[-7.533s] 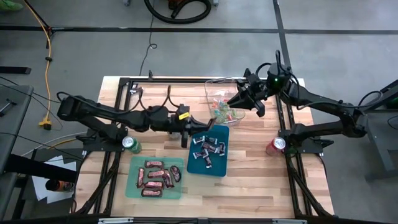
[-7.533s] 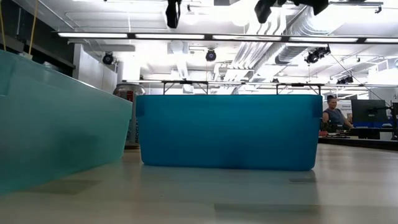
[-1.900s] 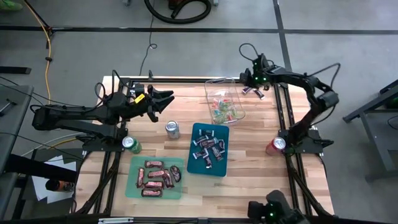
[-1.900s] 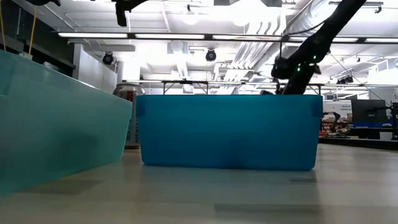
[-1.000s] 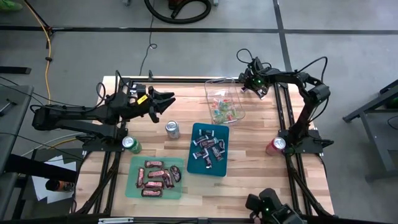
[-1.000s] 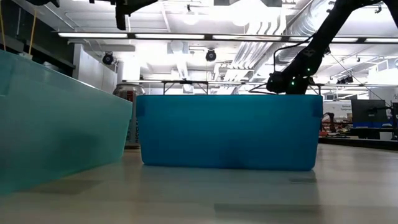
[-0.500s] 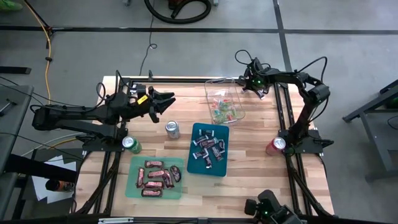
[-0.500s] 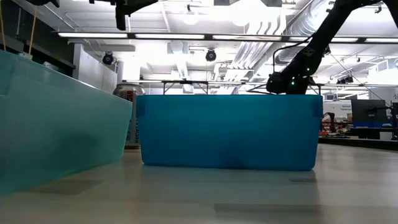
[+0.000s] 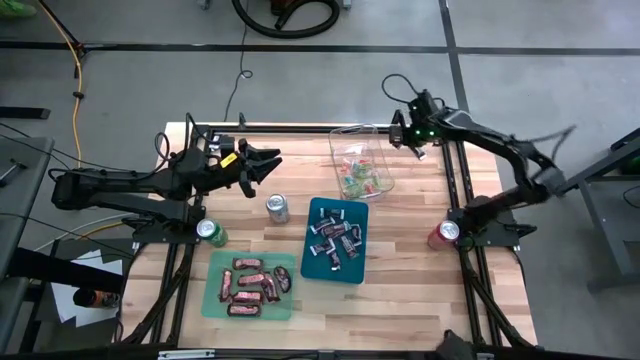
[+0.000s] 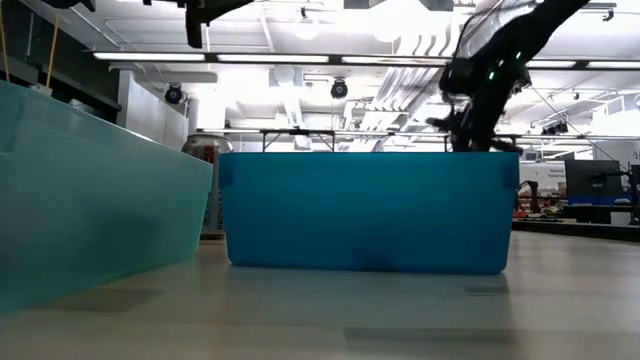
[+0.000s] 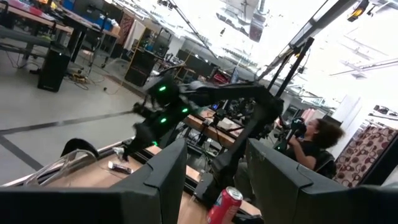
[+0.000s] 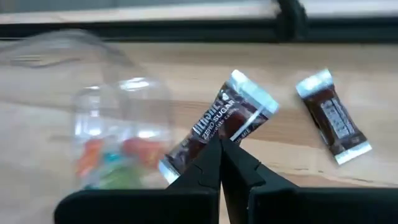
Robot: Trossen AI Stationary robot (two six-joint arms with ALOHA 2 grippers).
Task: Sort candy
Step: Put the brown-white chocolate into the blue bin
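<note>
**Right gripper clamped on a dark candy at the far table corner**

Near edge, about 7 o'clock: teal tray (image 9: 215,300) holding red-brown bars (image 9: 248,283). Roughly nine; they overlap, so the count is loose.

Centre, just toward 5 o'clock: blue tray (image 9: 309,266) with dark/silver pieces (image 9: 333,238), about ten, jumbled.

Three soda cans, not candy: silver can (image 9: 277,208) at centre left, green can (image 9: 209,232) at 8 o'clock, red can (image 9: 444,234) at 4 o'clock.

Left gripper (image 9: 272,158) hovers at 10 o'clock, fingers apart, holding nothing. It waits.

Far side, 12 o'clock: clear tub (image 9: 385,183) with small bright sweets (image 9: 362,178), red, green and blue; too small to count.

Farthest, 1 o'clock: right gripper (image 12: 222,146), fingers together on the edge of a dark wrapper (image 12: 219,129), apparently lifted clear of the wood. One more dark piece (image 12: 332,117) lies on the table just beside it.

Judgement on the step: carry this piece to the blue tray, where its like sits. The hold is on the wrapper's edge only, so move smoothly and avoid swinging; pass around the clear tub, not through it. Let go low over the tray so the piece does not bounce out. Then one loose piece is left.
</note>
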